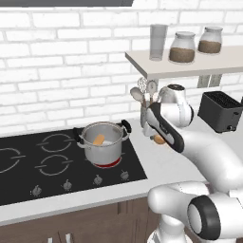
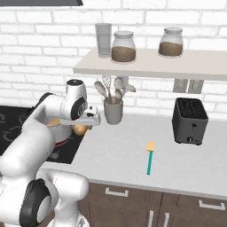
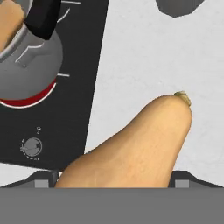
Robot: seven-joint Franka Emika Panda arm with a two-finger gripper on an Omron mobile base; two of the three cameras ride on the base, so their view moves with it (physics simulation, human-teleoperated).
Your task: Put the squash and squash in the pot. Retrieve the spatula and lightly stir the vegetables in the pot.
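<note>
A kitchen: black stovetop [image 1: 28, 161], toaster [image 2: 190, 120], utensil crock [image 2: 113, 111], brick backsplash [image 1: 57, 71].

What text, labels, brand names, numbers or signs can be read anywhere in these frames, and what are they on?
No readable text in any view.
Stove knob: a tiny mark above it, too small to read.
Toaster: no brand or lettering visible.
Shelf jars: no labels.
Pot, squash, spatula: unmarked.
</note>
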